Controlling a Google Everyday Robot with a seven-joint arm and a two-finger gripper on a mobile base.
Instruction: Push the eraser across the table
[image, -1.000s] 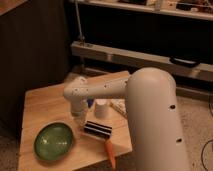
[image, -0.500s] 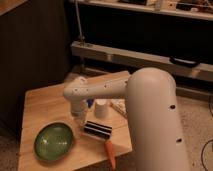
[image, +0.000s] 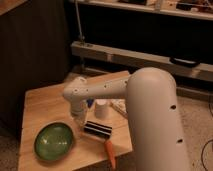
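Reaching in from the right of the frame, a white arm (image: 150, 115) extends leftward over a small wooden bench (image: 42, 102) whose plank-grain top fills the lower left. Its bulky rounded segment fills the lower right and hides that end of the bench. A slimmer link with dark dots along its side runs left from it to a rounded wrist near the frame's centre-left.

The claw (image: 79, 119) hangs below that wrist, pointing down at the bench top. It sits between the bowl and the eraser, just left of the eraser's upper-left end. It is closed, but whether it touches the eraser cannot be told.

The eraser (image: 97, 129), a black oblong block with pale stripes along its length, lies flat on the bench below centre, its long axis tilted slightly down to the right. It lies just right of the bowl and above the carrot.

A green bowl (image: 53, 141) stands upright at the lower left of the bench, near the front edge. An orange carrot-shaped object (image: 110, 152) lies at the front edge, below and right of the eraser, pointing toward the bottom of the frame. A small white cup (image: 101, 108) stands above the eraser, under the arm's link. Dark shelving and a pale rail (image: 125, 56) cross the background in the upper half.
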